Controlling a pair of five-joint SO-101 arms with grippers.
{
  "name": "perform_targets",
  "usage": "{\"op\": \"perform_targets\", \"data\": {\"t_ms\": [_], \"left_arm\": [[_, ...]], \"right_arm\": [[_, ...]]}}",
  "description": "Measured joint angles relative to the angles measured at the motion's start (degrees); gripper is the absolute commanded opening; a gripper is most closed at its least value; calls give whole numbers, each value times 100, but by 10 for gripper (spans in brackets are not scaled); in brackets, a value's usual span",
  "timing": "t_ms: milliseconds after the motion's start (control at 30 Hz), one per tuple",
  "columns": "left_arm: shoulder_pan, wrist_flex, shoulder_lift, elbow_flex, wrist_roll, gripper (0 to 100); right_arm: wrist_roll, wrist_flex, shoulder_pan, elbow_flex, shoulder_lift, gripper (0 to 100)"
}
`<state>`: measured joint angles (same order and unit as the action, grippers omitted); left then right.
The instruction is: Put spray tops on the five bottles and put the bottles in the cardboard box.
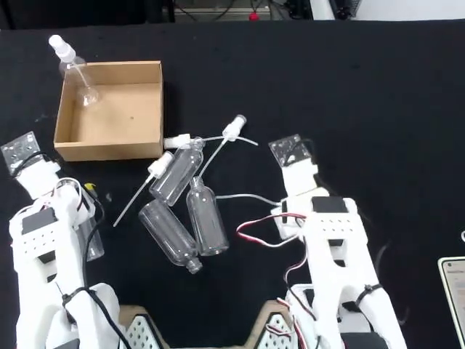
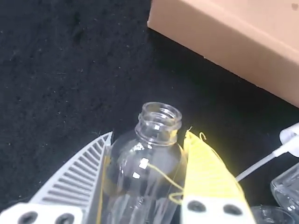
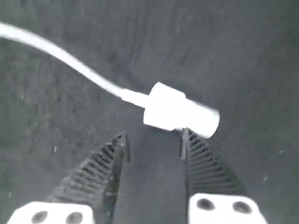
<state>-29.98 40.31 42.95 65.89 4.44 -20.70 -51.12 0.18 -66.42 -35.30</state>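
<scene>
The left gripper grips an uncapped bottle just beside the cardboard box. Farther from the box, the right gripper stands part open, a spray top at its tips.

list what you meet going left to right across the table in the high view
cardboard box → three loose bottles → right arm → pale flat object at the edge
</scene>
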Motion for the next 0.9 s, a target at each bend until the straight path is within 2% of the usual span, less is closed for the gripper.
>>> {"op": "perform_targets", "data": {"t_ms": [167,367,567,733,900], "left_arm": [[-53,0,0,0,0,84],[-70,0,0,0,0,83],[-70,0,0,0,0,83],[-70,0,0,0,0,83],[-70,0,0,0,0,83]], "right_arm": [[0,343,0,0,35,166],[18,598,53,360,879,168],[853,615,448,1398,2163,169],[1644,580,484,1908,2787,170],[2101,-105,501,2567,2884,170]]}}
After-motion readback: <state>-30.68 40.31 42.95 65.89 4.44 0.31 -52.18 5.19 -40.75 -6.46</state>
